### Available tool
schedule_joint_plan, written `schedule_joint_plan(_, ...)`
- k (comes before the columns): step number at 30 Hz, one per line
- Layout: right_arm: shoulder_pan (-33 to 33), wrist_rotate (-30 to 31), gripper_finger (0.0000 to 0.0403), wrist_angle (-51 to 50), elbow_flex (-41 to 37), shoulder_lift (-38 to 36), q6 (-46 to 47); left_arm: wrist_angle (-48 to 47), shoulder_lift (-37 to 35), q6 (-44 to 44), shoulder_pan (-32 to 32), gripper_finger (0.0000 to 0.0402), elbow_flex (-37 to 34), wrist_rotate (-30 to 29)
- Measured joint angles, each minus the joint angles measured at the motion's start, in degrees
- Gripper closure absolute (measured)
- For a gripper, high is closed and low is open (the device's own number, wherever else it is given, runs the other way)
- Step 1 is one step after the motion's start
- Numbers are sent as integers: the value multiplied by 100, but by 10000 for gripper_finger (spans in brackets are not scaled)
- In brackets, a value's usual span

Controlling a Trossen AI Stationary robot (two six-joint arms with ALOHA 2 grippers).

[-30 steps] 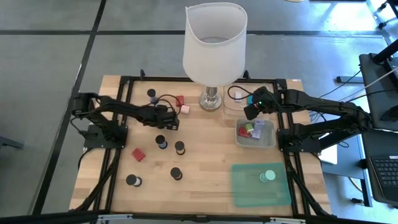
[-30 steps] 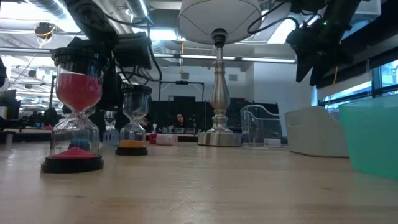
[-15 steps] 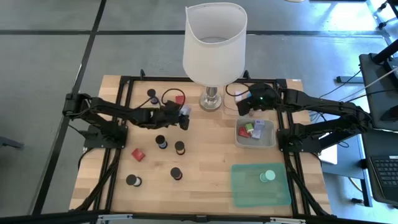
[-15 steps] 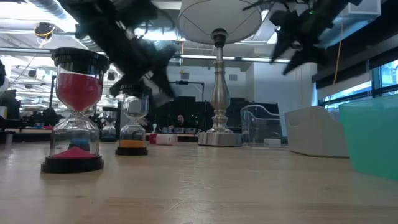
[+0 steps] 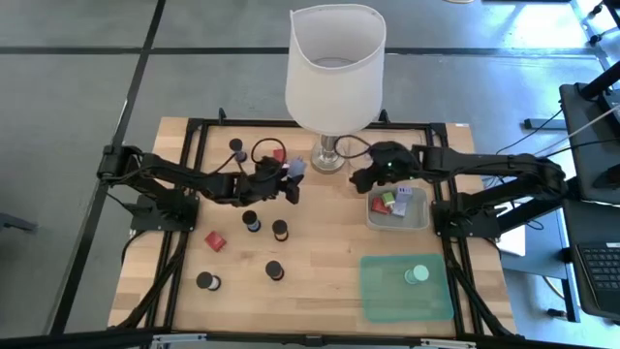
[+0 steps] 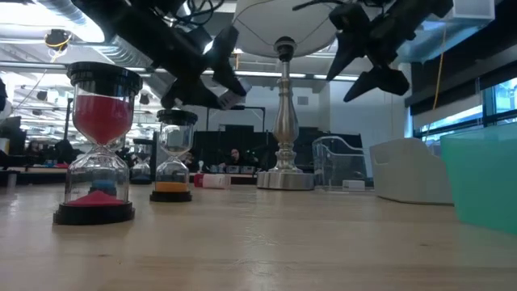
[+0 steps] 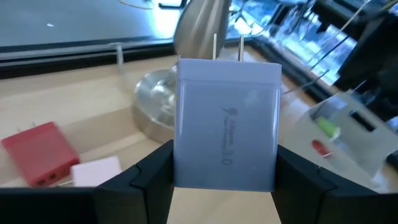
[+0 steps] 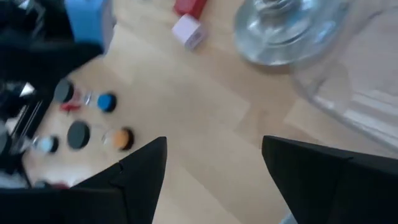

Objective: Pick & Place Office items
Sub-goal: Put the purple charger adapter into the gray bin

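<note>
My left gripper is shut on a pale blue plug block with two metal prongs, held in the air left of the lamp base. In the low view it hangs high. A red block and a pink block lie on the table below it. My right gripper stands open with nothing between its fingers, just right of the lamp base and above the table. Several black-capped hourglasses and another red block stand on the left half. My left gripper pinches the block by its two opposite side faces, one finger on each side, at the end away from the prongs. The fingers come from the table's left, slanting slightly down. The block is lifted clear, with its prongs pointing away from the gripper toward the lamp.
The tall white-shaded lamp stands at the far middle between the two grippers. A clear tray sits behind a grey tray holding small blocks at the right. A green bin with a mint round thing in it stands near right.
My left gripper has risen and gone toward the table's right, toward the lamp base, tipping from pointing down to nearly level, carrying the pale blue block clear of the table. My right gripper has moved toward the table's left, from over the clear tray to beside the lamp base.
</note>
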State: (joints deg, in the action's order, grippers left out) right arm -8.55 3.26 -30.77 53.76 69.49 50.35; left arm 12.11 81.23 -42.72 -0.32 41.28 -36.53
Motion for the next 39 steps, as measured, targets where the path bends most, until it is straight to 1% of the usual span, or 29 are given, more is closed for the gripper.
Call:
schedule_joint_plan(2, 151, -94, 135, 60, 0, 55, -82, 163, 45, -16, -43, 195, 28, -4)
schedule_joint_plan(4, 306, -142, 135, 144, 0, 93, -175, 110, 155, -16, -97, 195, 161, -20)
schedule_joint_plan(9, 569, -148, 135, 144, 0, 103, -334, 77, 738, 329, -316, 194, 771, -42)
schedule_joint_plan(11, 645, -163, 135, 142, 0, 103, -434, -208, 945, 657, -408, 194, 1042, -31)
schedule_joint_plan(13, 726, -299, 135, 143, 0, 100, -532, -655, 1096, 839, -497, 194, 1335, -142)
schedule_joint_plan(15, 837, -383, 135, 159, 0, 88, -627, -1191, 1174, 802, -584, 194, 1601, -429)
schedule_joint_plan(18, 986, -338, 135, 187, 0, 88, -690, -1639, 1244, 783, -710, 194, 1872, -785)
schedule_joint_plan(24, 1103, -89, 135, 710, 0, 88, -380, -1708, 1252, 1069, -875, 194, 1934, -1009)
schedule_joint_plan(27, 1097, -3, 135, 1161, 0, 88, -110, -1692, 1252, 1239, -930, 194, 1937, -978)
schedule_joint_plan(31, 1097, 98, 135, 1690, 0, 86, 70, -1524, 1252, 1219, -950, 194, 1937, -892)
schedule_joint_plan(34, 1097, 309, 135, 1873, 2, 132, 231, -1292, 1252, 1272, -943, 194, 1939, -894)
schedule_joint_plan(39, 1097, 334, 127, 1838, 2, 232, 546, -1186, 1252, 1445, -943, 194, 1939, -890)
